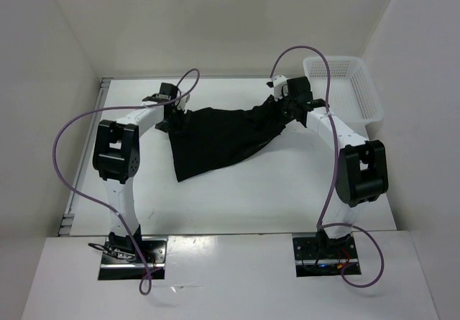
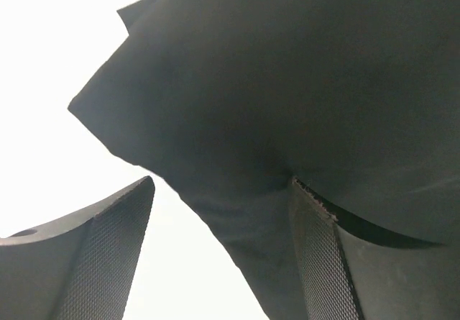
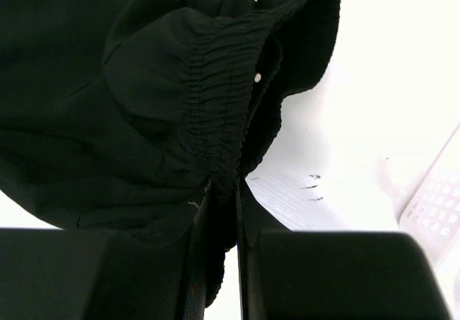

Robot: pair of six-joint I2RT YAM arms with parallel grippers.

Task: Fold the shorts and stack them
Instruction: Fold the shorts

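The black shorts (image 1: 215, 142) lie spread across the middle of the white desk (image 1: 237, 198), stretched between the two arms, with one corner trailing toward the near side. The right end effector (image 1: 287, 104) is clamped on the shorts at their far right corner: in the right wrist view its two fingers (image 3: 345, 277) stand nearly together, with the gathered elastic waistband (image 3: 208, 119) pinched in the narrow slit between them. A tiny pale dot (image 3: 257, 78) shows on the inside of the band just above the grip. The left end effector (image 1: 171, 111) sits at the far left corner of the cloth. In the left wrist view its textured fingers (image 2: 108, 255) stand well apart with bare desk showing between them, so it is spread wide. The dark fabric hangs against the inner pad of the finger on the right of that view and is not pinched. A white mesh basket (image 1: 345, 90) stands at the far right of the desk, just beside the right arm
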